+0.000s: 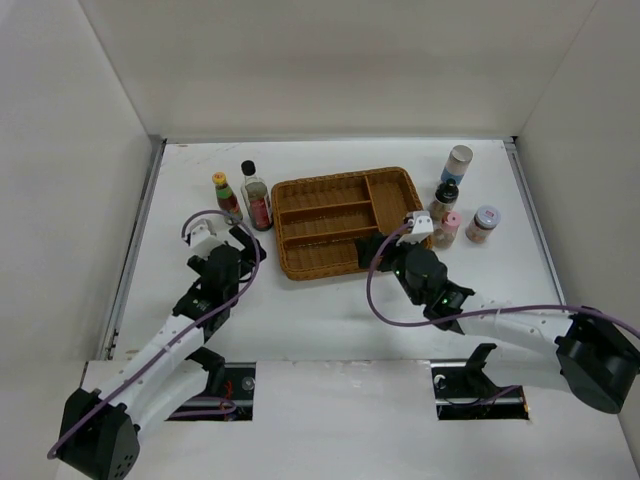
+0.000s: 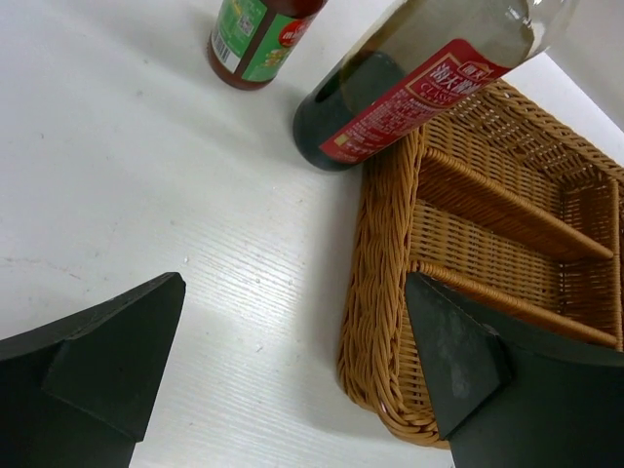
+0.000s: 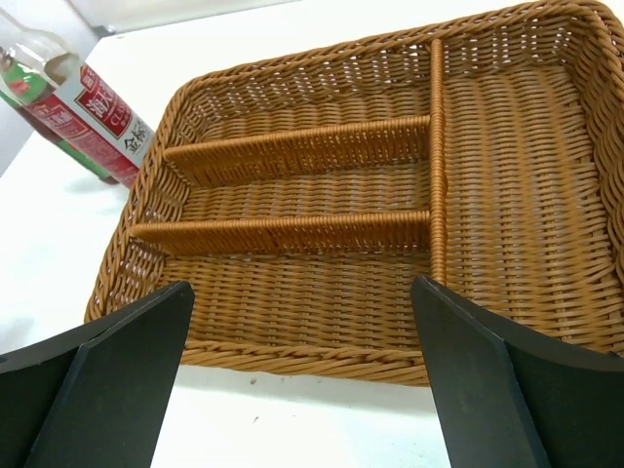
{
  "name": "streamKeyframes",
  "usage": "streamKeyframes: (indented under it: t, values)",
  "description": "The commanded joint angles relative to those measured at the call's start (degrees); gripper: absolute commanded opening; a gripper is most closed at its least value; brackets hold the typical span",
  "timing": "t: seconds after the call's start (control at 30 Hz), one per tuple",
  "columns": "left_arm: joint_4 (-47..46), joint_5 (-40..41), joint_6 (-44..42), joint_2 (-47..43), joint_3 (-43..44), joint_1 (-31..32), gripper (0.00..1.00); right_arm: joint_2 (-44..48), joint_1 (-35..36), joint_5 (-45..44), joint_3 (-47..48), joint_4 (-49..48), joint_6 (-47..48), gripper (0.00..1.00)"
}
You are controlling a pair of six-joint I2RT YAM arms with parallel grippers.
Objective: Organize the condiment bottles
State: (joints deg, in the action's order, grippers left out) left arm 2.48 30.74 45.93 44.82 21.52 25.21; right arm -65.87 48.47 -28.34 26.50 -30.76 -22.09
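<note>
The yellow-capped red sauce bottle (image 1: 226,194) and the black-capped clear glass bottle (image 1: 256,197) stand just left of the wicker tray (image 1: 300,268). The white-blue shaker (image 1: 458,164), dark-capped jar (image 1: 444,200), pink-capped jar (image 1: 448,229) and grey-lidded jar (image 1: 483,224) stand to its right. My left gripper (image 1: 248,240) is open and empty by the tray's near left corner (image 2: 390,370), below the glass bottle (image 2: 409,88) and the sauce bottle (image 2: 255,39). My right gripper (image 1: 382,246) is open and empty at the tray's front rim (image 3: 322,353).
The tray has three long compartments on the left and one wide one on the right, all empty. In the right wrist view the glass bottle (image 3: 97,122) stands past the tray's far left corner. White walls enclose the table on three sides.
</note>
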Motion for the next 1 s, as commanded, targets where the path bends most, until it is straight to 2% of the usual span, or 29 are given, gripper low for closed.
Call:
streamKeyframes:
  t: [0.0, 0.33, 0.37, 0.4, 0.43, 0.47, 0.5, 0.53, 0.57, 0.6, 0.63, 0.67, 0.7, 0.77, 0.87, 0.97]
  values:
    - [0.07, 0.28, -2.94, -0.43, 4.84, -0.82, 1.0, 0.83, 0.27, 2.58, -0.57, -6.68, -0.58, 1.0]
    - [-8.44, 6.86, -18.32, 2.64, 15.65, 2.77, 1.0, -2.33, 0.62, 6.88, -0.14, -7.56, -3.49, 1.0]
    - [-9.41, 8.01, -19.81, 3.17, 17.14, 3.74, 1.0, -2.6, 0.62, 7.59, -0.13, -7.64, -3.66, 0.93]
    - [-10.12, 9.24, -21.66, 3.87, 18.63, 4.53, 1.0, -2.6, 0.62, 8.2, -0.13, -7.82, -3.75, 0.76]
    - [-10.82, 10.12, -23.59, 4.57, 20.21, 5.15, 1.0, -2.69, 0.62, 8.38, -0.13, -7.82, -3.84, 0.47]
    - [-11.7, 10.13, -25.26, 5.27, 21.62, 5.67, 1.0, -2.69, 0.62, 8.3, -0.05, -7.39, -4.1, 0.29]
    - [-12.58, 10.13, -26.84, 6.15, 22.77, 6.11, 0.94, -2.69, 0.62, 8.21, 0.21, -6.95, -4.19, 0.22]
    - [-13.55, 10.3, -28.08, 7.12, 23.82, 6.47, 0.73, -2.78, 0.62, 8.38, 0.39, -6.42, -4.28, 0.22]
    - [-14.25, 10.83, -28.96, 8.34, 24.96, 6.82, 0.52, -2.78, 0.62, 8.21, 0.48, -6.07, -4.28, 0.24]
    - [-14.08, 10.66, -29.58, 10.1, 26.72, 6.82, 0.44, -2.78, 0.62, 8.12, 0.39, -6.32, -4.28, 0.3]
    - [-13.3, 10.05, -30.37, 12.12, 28.56, 6.39, 0.45, -2.78, 0.62, 8.12, 0.13, -6.67, -4.37, 0.41]
    - [-11.9, 9.17, -31.25, 14.31, 30.75, 6.38, 0.51, -2.78, 0.62, 8.21, 0.04, -6.94, -4.54, 0.51]
    - [-10.23, 8.29, -31.95, 16.51, 32.95, 6.38, 0.58, -2.78, 0.62, 8.47, -0.05, -7.12, -4.81, 0.65]
    - [-7.5, 8.19, -32.4, 20.64, 36.39, 6.21, 0.73, -2.69, 0.62, 8.56, -0.05, -6.94, -4.98, 0.81]
    - [-4.86, 8.19, -32.4, 26.62, 40.43, 4.72, 0.78, -2.6, 0.62, 8.56, -0.31, -7.12, -4.98, 0.89]
    - [-4.06, 8.19, -32.31, 30.23, 42.2, 2.96, 0.78, -2.6, 0.62, 9.09, -0.22, -6.68, -5.07, 0.89]
